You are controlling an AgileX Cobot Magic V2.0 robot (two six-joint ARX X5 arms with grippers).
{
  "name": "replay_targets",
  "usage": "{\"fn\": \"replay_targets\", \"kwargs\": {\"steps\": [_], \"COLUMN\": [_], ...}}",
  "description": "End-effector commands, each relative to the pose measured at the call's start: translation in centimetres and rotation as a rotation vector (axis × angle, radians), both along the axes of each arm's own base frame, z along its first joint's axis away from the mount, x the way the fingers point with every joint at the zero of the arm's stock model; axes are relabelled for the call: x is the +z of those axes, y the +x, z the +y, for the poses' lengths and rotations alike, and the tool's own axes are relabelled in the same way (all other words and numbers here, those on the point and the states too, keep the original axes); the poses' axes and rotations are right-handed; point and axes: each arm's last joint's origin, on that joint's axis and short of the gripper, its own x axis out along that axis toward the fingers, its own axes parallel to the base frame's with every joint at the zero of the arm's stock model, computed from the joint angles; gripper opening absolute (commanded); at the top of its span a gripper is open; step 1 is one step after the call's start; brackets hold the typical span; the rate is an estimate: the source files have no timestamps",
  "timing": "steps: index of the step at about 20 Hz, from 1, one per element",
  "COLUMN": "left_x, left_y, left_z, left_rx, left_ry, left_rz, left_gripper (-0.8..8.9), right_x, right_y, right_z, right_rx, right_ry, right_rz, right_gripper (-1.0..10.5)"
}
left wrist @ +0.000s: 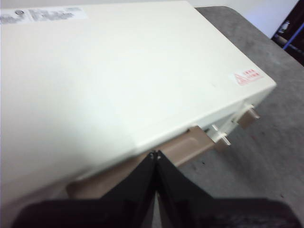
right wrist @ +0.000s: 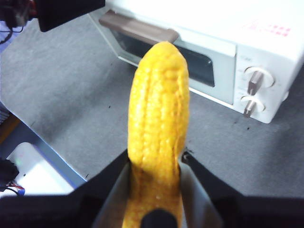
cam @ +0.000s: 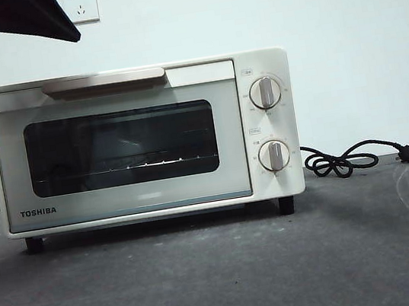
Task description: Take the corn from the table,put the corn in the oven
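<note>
the oven sits square on the dark grey table, its glass door shut and the beige handle running along the top of the door. two round knobs stand one above the other on the right of its front. behind it to the right a black power cord lies coiled on the table, against a white wall with two sockets high up.

the right gripper has the corn clamped between its jaws, which press on either side of the cob low down; the rest of the cob sticks out past the jaws, pointing towards the oven's door. it's held up in the air, well clear of the table and out in front of the oven, which shows beyond it with the door closed. from the front view neither this gripper nor the corn can be seen.

the left gripper has its jaws pressed together with nothing between them. it hangs just above the near top edge of the oven, right over the handle. in the front view a black tip shows at the top left corner, above the oven.
</note>
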Motion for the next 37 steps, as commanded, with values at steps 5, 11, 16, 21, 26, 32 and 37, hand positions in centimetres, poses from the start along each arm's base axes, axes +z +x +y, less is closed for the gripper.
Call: {"fn": "replay_targets", "kwargs": {"steps": [5,11,16,21,26,32,37], "left_x": [-0.6,-1.8,-2.4,-3.0,-3.9,-4.4,-3.9], "left_y": [1.4,2.2,2.0,1.3,-0.1,-1.3,-2.4], "left_z": [-0.5,-1.0,-1.4,-1.8,-2.6,-3.5,-3.5], "left_rx": [0.008,-0.002,-0.021,-0.055,-0.125,-0.144,-0.152], "left_ry": [0.032,0.048,0.068,0.112,0.188,0.298,0.321], "left_rz": [0.013,0.067,0.112,0.184,0.284,0.317,0.321], "left_gripper": [-0.06,-0.06,-0.06,-0.06,-0.06,-0.06,-0.06], "right_x": [0.2,0.2,0.1,0.1,0.1,0.1,0.0], "right_y": [0.0,0.0,0.0,0.0,0.0,0.0,-0.1], "right_z": [-0.1,-0.1,-0.1,-0.1,-0.1,-0.1,-0.1], "right_rx": [0.003,0.003,0.001,0.004,0.009,0.01,0.013], "right_ry": [-0.023,-0.027,-0.035,-0.039,-0.044,-0.046,-0.057], "right_rz": [-0.026,-0.03,-0.037,-0.043,-0.048,-0.047,-0.039], "right_gripper": [-0.1,-0.1,-0.1,-0.1,-0.1,-0.1,-0.1]}}
